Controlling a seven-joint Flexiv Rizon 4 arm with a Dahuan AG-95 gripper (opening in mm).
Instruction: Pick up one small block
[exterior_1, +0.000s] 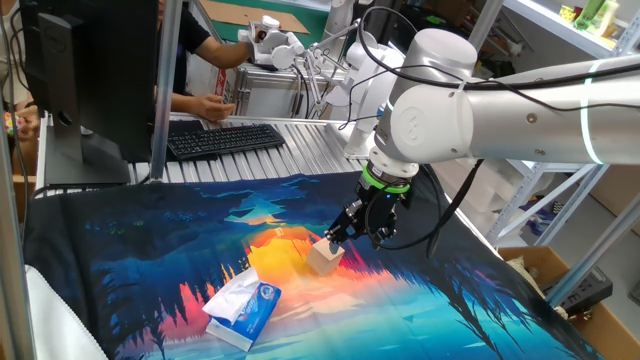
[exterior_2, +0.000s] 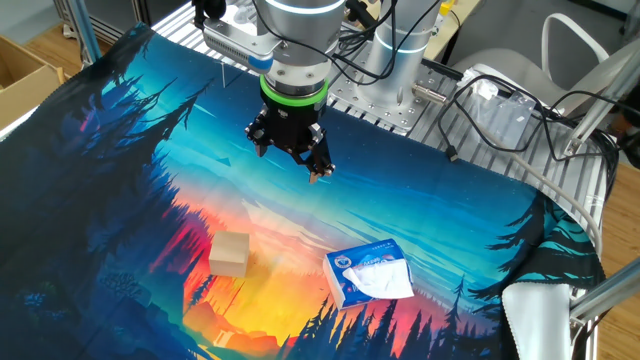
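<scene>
Gripper (exterior_2: 290, 150) hovering, fingers spread wide, nothing held — small light-tan wooden cube (exterior_2: 229, 253) untouched; next it needs lining up above, then descending

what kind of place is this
Likely a robotics lab: a robot arm over a cloth-covered table, a keyboard and monitor behind it, shelving beside it.

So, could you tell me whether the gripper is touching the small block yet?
Apart. In the other fixed view the open gripper hangs over the mat, with a clear stretch of mat between it and the small block.
</scene>
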